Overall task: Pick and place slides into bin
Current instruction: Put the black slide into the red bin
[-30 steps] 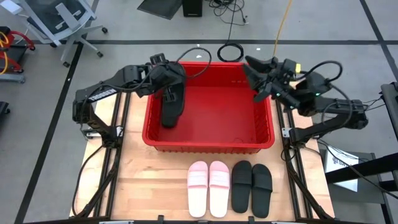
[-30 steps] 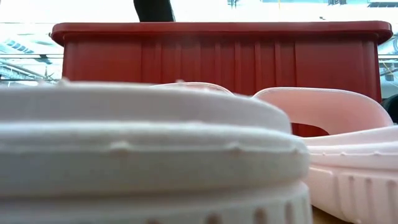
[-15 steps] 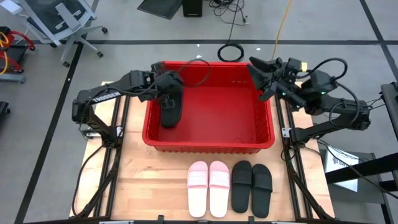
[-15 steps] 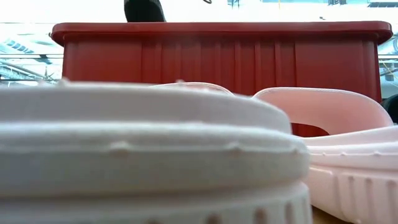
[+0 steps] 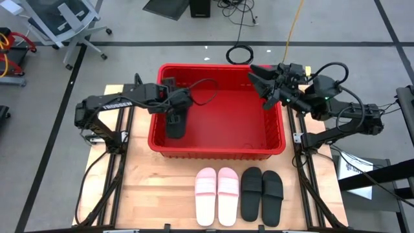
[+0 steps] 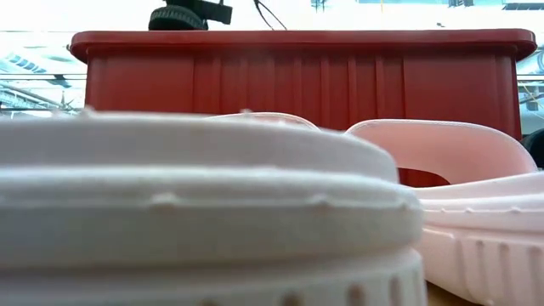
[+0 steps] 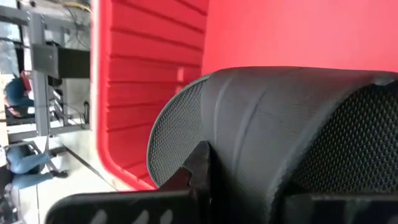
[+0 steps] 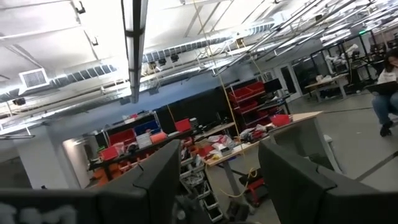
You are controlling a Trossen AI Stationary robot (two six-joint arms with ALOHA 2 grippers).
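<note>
Four slides (image 5: pixel 239 195), two pink and two black, lay near the bin (image 5: pixel 217 153). Farther in, the left gripper (image 5: pixel 176 110) pinched a black slide (image 5: pixel 174 123) above the rim near the bin's left wall. The right gripper (image 5: pixel 266 86) hovered spread at the far right. Opening too soon could leave the slide propped against the wall.

The right gripper (image 8: pixel 214 180) is pointing up and out into a large workshop hall, its two dark fingers (image 8: pixel 158 180) standing apart with open room showing between them. Ceiling beams and a long light strip (image 8: pixel 134 43) are running overhead toward twelve o'clock. Red bins (image 8: pixel 249 93) are sitting on shelving near the middle, beside cluttered workbenches (image 8: pixel 230 146). A person (image 8: pixel 385 93) is sitting at three o'clock.
</note>
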